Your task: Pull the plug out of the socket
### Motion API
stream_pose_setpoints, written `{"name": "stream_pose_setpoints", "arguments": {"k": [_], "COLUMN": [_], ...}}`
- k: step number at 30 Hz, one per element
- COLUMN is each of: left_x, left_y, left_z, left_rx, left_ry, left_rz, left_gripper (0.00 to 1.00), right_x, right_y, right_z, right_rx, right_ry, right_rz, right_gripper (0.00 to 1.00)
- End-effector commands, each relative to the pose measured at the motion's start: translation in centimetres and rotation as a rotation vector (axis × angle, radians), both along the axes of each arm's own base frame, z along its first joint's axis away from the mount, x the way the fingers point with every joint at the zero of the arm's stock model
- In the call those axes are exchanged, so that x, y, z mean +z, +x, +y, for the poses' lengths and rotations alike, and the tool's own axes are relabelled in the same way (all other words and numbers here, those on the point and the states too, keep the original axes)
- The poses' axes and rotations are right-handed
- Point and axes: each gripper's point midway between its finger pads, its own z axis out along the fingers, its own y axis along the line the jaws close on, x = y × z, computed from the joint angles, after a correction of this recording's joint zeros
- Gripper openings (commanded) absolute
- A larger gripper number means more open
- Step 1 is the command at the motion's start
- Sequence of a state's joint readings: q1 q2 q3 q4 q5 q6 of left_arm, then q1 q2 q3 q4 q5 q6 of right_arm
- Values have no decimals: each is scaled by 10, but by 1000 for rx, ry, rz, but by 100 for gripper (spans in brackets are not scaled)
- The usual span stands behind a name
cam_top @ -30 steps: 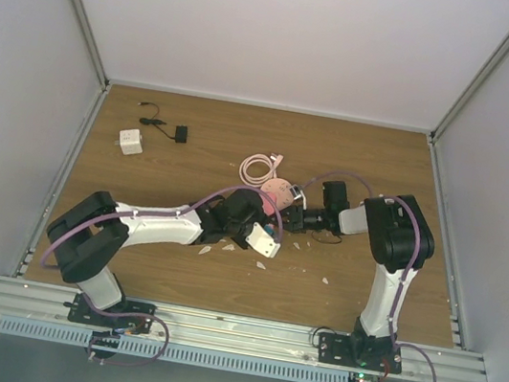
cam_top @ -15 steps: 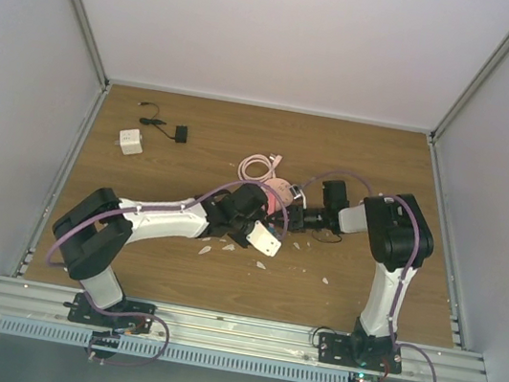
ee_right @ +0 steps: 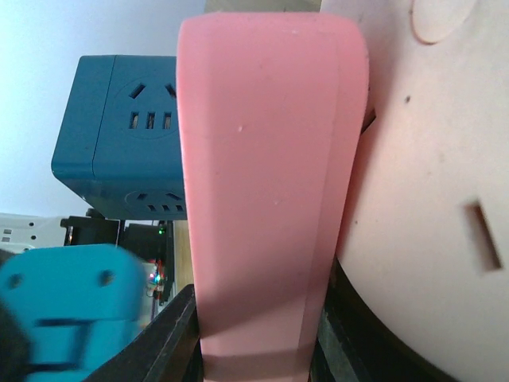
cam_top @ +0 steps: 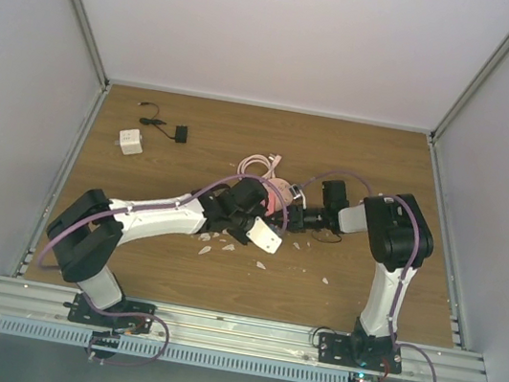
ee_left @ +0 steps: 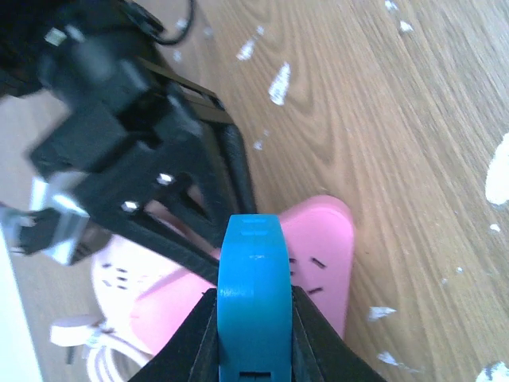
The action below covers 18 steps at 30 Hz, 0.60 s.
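From above, both arms meet at the socket [cam_top: 281, 193] on the table [cam_top: 173, 275]. Left wrist: the left gripper [ee_left: 251, 314] has its jaws clenched on the blue plug [ee_left: 250, 259], in the air above the socket. Right wrist: the right gripper [ee_right: 262, 342] pins the socket's edge in its jaws, so the grasp looks made and next comes a move farther from the socket.

The socket [cam_top: 280, 193] lies on the table [cam_top: 198, 119] (a coiled cable [cam_top: 258, 166] just behind).

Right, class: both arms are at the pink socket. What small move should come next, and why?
Probably the left fingers, shut on the blue plug, should draw it farther from the socket. The plug is already clear of its face, and the right fingers clamp the socket's edge, so it should stay put.
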<state>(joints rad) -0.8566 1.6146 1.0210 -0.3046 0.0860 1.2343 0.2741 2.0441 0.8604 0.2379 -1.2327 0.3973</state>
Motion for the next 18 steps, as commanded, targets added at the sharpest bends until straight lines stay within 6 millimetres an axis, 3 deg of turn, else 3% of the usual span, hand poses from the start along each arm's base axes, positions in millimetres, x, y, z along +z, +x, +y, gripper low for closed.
{"name": "stream_pose_setpoints", "arguments": {"k": [1, 7, 18], "left_x": [53, 62, 92], "left_y": [3, -2, -34], "left_z": [-17, -16, -4], "left_rx": [-35, -29, -13], "left_ry": [-128, -138, -182], "left_rz": [-63, -31, 295], "left_gripper": [13, 13, 15], "right_x": [-40, -41, -17], "right_y": [2, 2, 2], "right_z": [-12, -12, -10], "right_rx": [-63, -62, -49], "right_ry": [-121, -121, -86], "right_rz": [41, 42, -18], "right_gripper": [10, 13, 43]}}
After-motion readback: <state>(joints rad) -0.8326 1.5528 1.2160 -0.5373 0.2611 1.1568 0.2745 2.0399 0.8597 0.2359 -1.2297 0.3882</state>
